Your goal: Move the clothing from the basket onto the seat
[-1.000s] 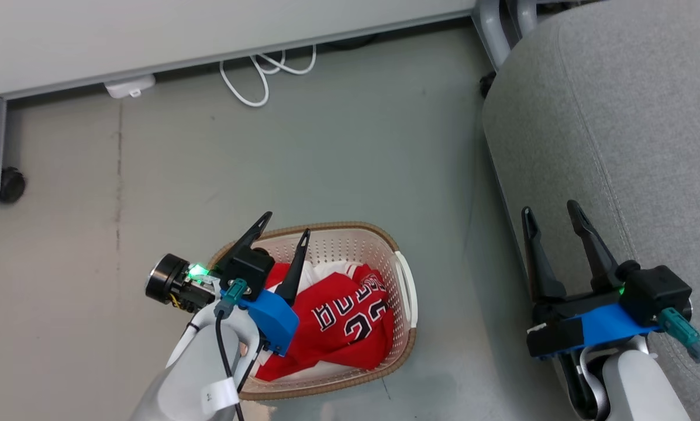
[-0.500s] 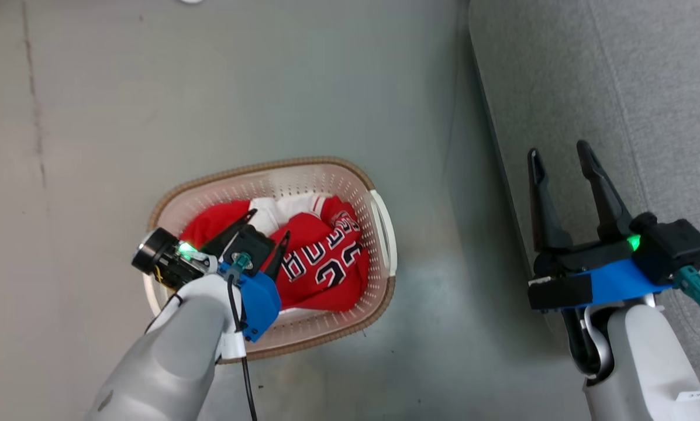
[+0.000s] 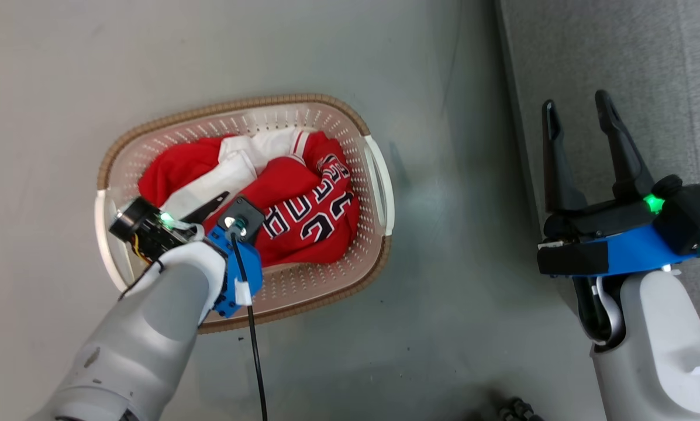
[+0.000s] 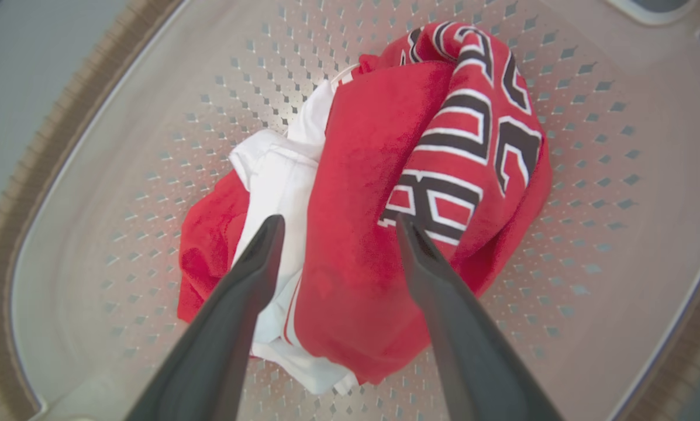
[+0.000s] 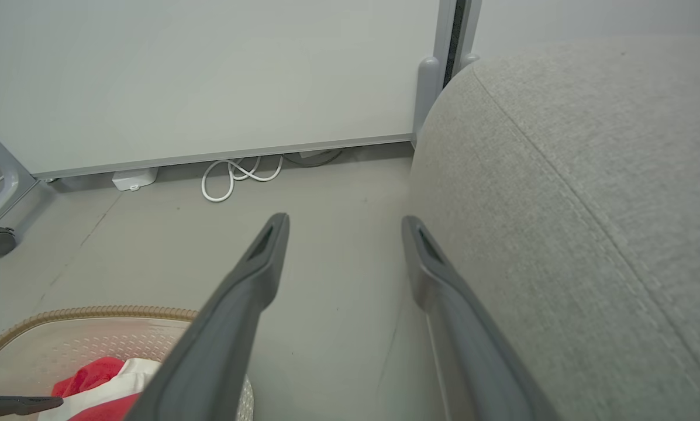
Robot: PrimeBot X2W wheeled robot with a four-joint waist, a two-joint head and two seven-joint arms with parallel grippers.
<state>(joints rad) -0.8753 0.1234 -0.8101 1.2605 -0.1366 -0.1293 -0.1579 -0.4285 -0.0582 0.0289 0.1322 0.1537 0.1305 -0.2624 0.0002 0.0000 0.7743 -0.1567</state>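
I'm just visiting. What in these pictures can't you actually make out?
- How many garments: the clothing is bunched in the basket; folds hide the count in head and left wrist views.
- Whether the left hand touches the cloth: left wrist view gives no depth; in head view its own wrist covers one finger.
- How far the seat extends: cut off by head view's top and right edges.

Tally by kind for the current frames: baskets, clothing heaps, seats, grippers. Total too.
basket: 1
clothing heap: 1, lying in the basket; number of pieces cannot be told
seat: 1
grippers: 2, left gripper open over the heap, right gripper open by the seat's edge
Total: 5
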